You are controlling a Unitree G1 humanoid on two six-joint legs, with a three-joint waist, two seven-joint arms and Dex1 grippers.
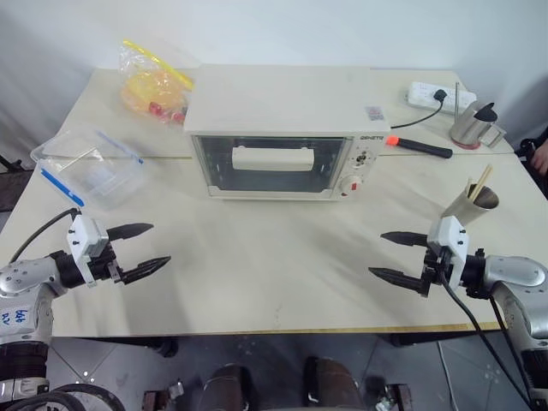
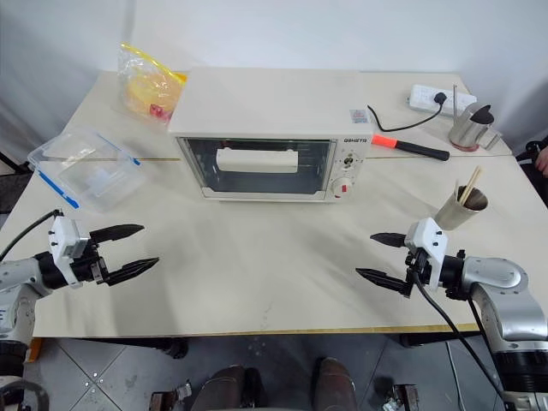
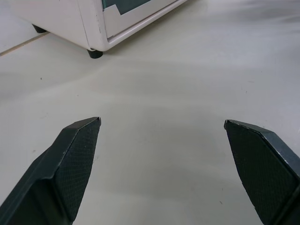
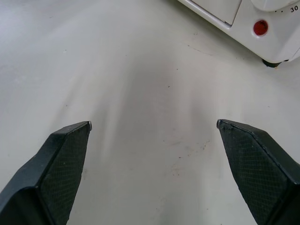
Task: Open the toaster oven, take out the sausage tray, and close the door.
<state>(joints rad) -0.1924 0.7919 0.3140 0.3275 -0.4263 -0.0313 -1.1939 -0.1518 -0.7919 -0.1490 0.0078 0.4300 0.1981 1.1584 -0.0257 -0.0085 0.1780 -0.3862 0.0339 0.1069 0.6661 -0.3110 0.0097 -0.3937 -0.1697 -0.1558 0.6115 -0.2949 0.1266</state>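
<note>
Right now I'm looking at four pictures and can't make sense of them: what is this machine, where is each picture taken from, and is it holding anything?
It is a two-armed robot standing at a table. The two wide pictures come from cameras in its head, looking down over its arms. The two close-ups come from a camera on each wrist; the dark wedges at the bottom are that arm's own fingers.

The left tool and the right tool are both open and hold nothing, hovering over bare tabletop.

In the middle stands a cream-white toaster oven, its glass door shut. To the robot's left lie a clear plastic container with blue clips and a yellow bag. To its right are a tool with a red and black handle, a power strip, a metal kettle and a cup with sticks.
</note>
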